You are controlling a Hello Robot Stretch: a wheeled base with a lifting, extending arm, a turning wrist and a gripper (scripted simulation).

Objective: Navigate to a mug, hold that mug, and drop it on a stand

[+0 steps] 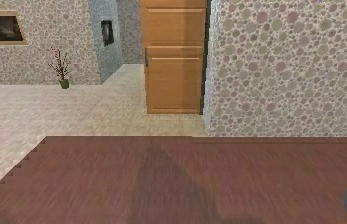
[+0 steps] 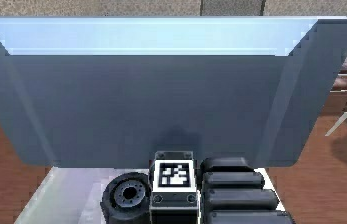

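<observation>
**Search step: mug not yet located**

From left: framed picture, potted plant, wooden door. Arm side view: gripper beneath a blue-grey panel. I cannot tell its state, its load, or where the mug is. Next, I judge, I drive on and look.

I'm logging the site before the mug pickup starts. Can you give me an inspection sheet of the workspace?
surface: red-brown floor in the foreground, pale tiled floor beyond it.
job's things: nothing seen.
clutter: potted plant on the tiles by the far wall.
hand: low in the arm side view, in front of a large blue-grey panel; cannot tell whether it holds anything.
cables: nothing seen.
surroundings: wooden door, patterned walls, framed picture.
</observation>
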